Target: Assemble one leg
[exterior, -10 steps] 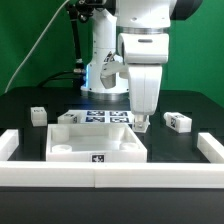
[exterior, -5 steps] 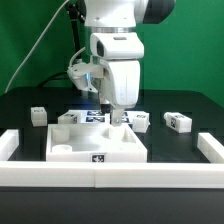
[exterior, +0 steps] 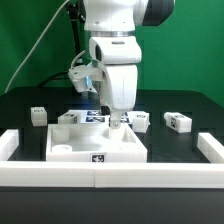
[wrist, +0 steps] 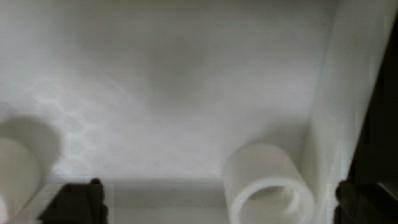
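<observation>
The large white panel lies flat in the middle of the table. My gripper hangs fingers-down over its far right part. In the wrist view the gripper is open, with its two dark fingertips wide apart and nothing held between them. Below it is the panel's surface with a raised round socket. A small white tagged leg lies just right of the gripper in the exterior view. Another leg lies further right and a third leg at the left.
The marker board lies behind the panel under the arm. White rail blocks stand at the exterior view's left and right, and a white fence runs along the front edge.
The arm has swung from the exterior view's right, near the leg beside the panel, to the left over the panel's far part. The legs have not moved.
</observation>
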